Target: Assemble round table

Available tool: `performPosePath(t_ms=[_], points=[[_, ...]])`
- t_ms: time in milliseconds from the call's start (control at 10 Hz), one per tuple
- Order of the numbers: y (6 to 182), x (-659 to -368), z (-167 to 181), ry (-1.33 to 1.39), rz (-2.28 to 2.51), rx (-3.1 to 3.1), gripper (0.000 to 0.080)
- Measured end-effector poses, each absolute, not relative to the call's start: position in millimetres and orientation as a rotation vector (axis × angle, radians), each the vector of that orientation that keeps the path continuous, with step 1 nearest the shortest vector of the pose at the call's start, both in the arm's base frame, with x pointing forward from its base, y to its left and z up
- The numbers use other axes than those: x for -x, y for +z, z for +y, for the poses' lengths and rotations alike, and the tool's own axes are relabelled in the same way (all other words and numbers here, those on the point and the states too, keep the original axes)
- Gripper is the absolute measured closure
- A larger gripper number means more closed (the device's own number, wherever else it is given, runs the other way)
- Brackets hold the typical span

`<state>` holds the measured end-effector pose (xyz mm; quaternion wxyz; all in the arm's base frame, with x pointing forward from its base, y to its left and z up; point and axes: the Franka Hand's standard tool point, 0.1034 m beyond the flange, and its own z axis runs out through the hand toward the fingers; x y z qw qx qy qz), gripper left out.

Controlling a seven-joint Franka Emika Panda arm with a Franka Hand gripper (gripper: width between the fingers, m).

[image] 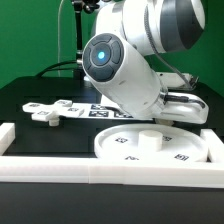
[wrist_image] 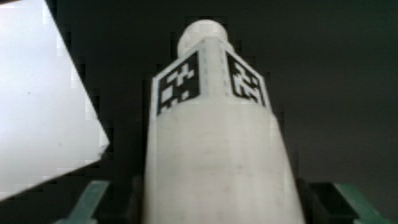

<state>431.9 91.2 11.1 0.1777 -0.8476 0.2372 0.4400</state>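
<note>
The pincer (wrist_image: 214, 208) is gripping the leg (wrist_image: 214, 130), a smooth white plastic cylinder with a rounded tip and two black-and-white square tags. The leg is sitting right between the two fingers. The round rimmed disc (image: 152, 150) is lying flat on the black table (image: 30, 92), and the cross-shaped foot (image: 45, 112) is lying apart from it, toward the exterior view's left.

Exterior cam: low at the tabletop (image: 30, 95) edge, close in, facing the arm (image: 130, 70) across the round disc (image: 150, 148). Wrist cam looks along the end effector (wrist_image: 210, 202), tight on the cylinder leg (wrist_image: 210, 130); the leg and the black tabletop are shared.
</note>
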Motion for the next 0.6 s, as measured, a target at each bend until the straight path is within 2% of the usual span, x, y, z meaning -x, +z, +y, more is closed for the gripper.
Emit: performPosePath(t_ms=[100, 400, 500, 600], points=[[20.7, -434.7, 90.1, 1.245, 0.658, 2.394, 0.0393], [79.7, -447.7, 92.3, 1.262, 0.620, 2.389, 0.0390], [84.7, -450.0, 95.7, 1.220, 0.624, 2.416, 0.0390], [81.6, -447.0, 95.0, 1.229, 0.622, 2.411, 0.0390]])
